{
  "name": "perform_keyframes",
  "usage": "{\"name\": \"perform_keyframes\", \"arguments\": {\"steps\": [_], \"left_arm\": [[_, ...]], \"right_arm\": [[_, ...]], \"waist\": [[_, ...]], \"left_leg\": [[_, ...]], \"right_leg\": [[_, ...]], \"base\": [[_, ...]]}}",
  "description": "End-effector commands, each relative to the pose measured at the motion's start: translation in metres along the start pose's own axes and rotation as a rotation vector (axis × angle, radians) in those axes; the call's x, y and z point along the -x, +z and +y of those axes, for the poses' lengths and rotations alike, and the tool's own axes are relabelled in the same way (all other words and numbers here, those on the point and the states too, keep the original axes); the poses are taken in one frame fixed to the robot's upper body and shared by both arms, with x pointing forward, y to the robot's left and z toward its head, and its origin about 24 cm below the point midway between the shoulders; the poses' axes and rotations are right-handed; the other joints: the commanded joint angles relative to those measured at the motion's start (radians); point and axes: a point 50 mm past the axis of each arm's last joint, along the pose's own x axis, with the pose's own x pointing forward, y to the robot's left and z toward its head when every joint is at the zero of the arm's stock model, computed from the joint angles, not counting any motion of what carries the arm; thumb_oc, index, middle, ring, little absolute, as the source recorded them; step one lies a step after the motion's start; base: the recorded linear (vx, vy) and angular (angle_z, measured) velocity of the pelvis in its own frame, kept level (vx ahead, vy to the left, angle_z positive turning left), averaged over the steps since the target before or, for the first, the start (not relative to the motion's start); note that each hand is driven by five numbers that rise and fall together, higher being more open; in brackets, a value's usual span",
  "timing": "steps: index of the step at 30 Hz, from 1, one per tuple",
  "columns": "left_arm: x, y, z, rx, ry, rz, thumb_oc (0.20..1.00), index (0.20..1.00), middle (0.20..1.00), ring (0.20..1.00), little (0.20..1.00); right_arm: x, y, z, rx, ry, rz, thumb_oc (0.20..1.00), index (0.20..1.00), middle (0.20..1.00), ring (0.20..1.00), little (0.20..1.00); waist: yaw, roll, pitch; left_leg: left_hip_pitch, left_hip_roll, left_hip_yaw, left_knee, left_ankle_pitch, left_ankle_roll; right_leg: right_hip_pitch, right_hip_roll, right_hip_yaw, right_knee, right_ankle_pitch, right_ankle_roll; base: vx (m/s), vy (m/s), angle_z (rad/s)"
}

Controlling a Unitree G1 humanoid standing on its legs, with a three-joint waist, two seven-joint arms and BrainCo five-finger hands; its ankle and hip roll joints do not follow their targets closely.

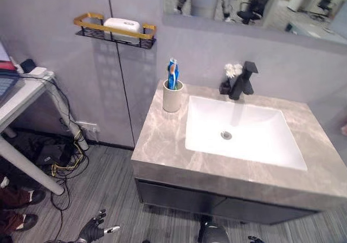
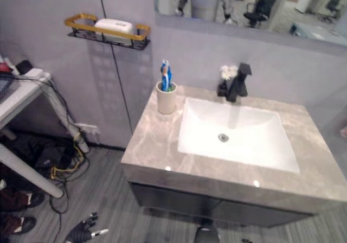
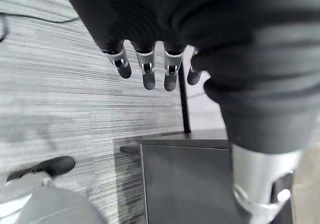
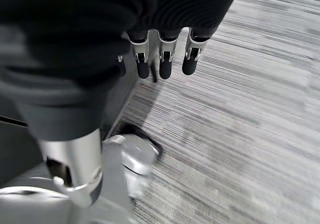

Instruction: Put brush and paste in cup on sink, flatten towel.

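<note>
Blue brush (image 1: pixel 171 72) and paste (image 1: pixel 174 75) upright in beige cup (image 1: pixel 172 97), counter's back-left corner

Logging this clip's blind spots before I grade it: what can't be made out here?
- Beige cup on the grey marble counter: whether the blue items standing in it are both brush and paste is too small to tell.
- White folded item in the gold-railed wall shelf: towel or not is unclear.
- Right hand: cut off by the left eye view's bottom edge.

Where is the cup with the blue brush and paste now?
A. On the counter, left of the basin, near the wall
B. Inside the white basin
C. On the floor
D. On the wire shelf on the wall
A: the cup stands on the stone counter, left of the white basin, close to the wall.
</note>
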Motion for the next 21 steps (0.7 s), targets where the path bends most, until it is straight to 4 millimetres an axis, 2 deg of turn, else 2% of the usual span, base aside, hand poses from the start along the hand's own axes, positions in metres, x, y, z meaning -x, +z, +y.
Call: {"name": "perform_keyframes", "arguments": {"steps": [1, 3, 7, 9, 11, 12, 13, 16, 21], "left_arm": [[0.01, 0.03, 0.018, 0.093, 0.11, -0.186, 1.0, 1.0, 1.0, 1.0, 1.0], [0.01, 0.036, 0.025, 0.131, 0.142, -0.22, 1.0, 1.0, 1.0, 1.0, 1.0], [0.014, 0.065, 0.04, 0.186, 0.209, -0.364, 1.0, 1.0, 1.0, 1.0, 1.0], [0.016, 0.069, 0.042, 0.194, 0.214, -0.388, 1.0, 1.0, 1.0, 1.0, 1.0], [0.022, 0.087, 0.051, 0.217, 0.236, -0.48, 1.0, 1.0, 1.0, 1.0, 1.0], [0.023, 0.089, 0.051, 0.23, 0.238, -0.491, 1.0, 1.0, 1.0, 1.0, 1.0], [0.032, 0.106, 0.06, 0.255, 0.263, -0.591, 1.0, 1.0, 1.0, 1.0, 1.0], [0.036, 0.113, 0.065, 0.293, 0.281, -0.637, 1.0, 1.0, 1.0, 1.0, 1.0], [0.052, 0.143, 0.082, 0.272, 0.314, -0.785, 1.0, 1.0, 1.0, 1.0, 1.0]], "right_arm": [[0.0, 0.007, -0.019, 0.065, -0.043, -0.017, 1.0, 1.0, 1.0, 1.0, 1.0], [0.0, 0.008, -0.022, 0.066, -0.049, -0.032, 1.0, 1.0, 1.0, 1.0, 1.0], [0.001, 0.014, -0.03, 0.086, -0.062, -0.053, 1.0, 1.0, 1.0, 1.0, 1.0], [0.0, 0.014, -0.03, 0.086, -0.062, -0.052, 1.0, 1.0, 1.0, 1.0, 1.0], [0.0, 0.016, -0.031, 0.08, -0.063, -0.057, 1.0, 1.0, 1.0, 1.0, 1.0], [0.001, 0.015, -0.032, 0.08, -0.063, -0.058, 1.0, 1.0, 1.0, 1.0, 1.0], [0.001, 0.015, -0.032, 0.07, -0.063, -0.066, 1.0, 1.0, 1.0, 1.0, 1.0], [0.001, 0.014, -0.031, 0.072, -0.059, -0.067, 1.0, 1.0, 1.0, 1.0, 1.0], [0.002, -0.003, -0.029, 0.106, -0.047, -0.017, 1.0, 1.0, 1.0, 1.0, 1.0]], "waist": [[-0.022, 0.083, -0.019], [-0.026, 0.081, -0.022], [-0.008, 0.085, -0.047], [-0.008, 0.087, -0.05], [-0.004, 0.094, -0.06], [-0.003, 0.095, -0.065], [-0.002, 0.104, -0.076], [-0.002, 0.113, -0.084], [-0.008, 0.147, -0.094]], "left_leg": [[0.11, -0.042, 0.001, -0.19, 0.013, 0.007], [0.116, -0.038, -0.024, -0.2, 0.011, -0.001], [0.127, -0.025, -0.038, -0.227, 0.008, -0.009], [0.128, -0.021, -0.043, -0.23, 0.007, -0.011], [0.132, -0.008, -0.052, -0.234, 0.002, -0.021], [0.135, -0.004, -0.053, -0.237, 0.001, -0.024], [0.139, 0.012, -0.053, -0.246, 0.001, -0.033], [0.138, 0.024, -0.052, -0.251, 0.005, -0.042], [0.134, 0.046, -0.044, -0.267, 0.018, -0.059]], "right_leg": [[-0.038, 0.007, 0.011, -0.149, 0.389, 0.046], [-0.031, 0.031, 0.064, -0.163, 0.365, 0.037], [-0.023, 0.039, 0.035, -0.168, 0.34, 0.032], [-0.018, 0.041, 0.028, -0.169, 0.33, 0.03], [0.0, 0.055, 0.01, -0.182, 0.292, 0.02], [0.005, 0.059, 0.004, -0.188, 0.281, 0.017], [0.02, 0.075, -0.007, -0.201, 0.251, 0.008], [0.027, 0.086, -0.016, -0.212, 0.232, 0.002], [0.036, 0.112, -0.025, -0.225, 0.185, -0.016]], "base": [[0.11, -0.067, 0.04], [0.09, -0.092, -0.2], [0.1, -0.102, 0.1], [0.08, -0.075, 0.06], [0.12, -0.087, 0.15], [0.18, -0.135, 0.06], [0.16, -0.123, 0.06], [0.1, -0.081, 0.05], [0.09, -0.06, -0.05]]}}
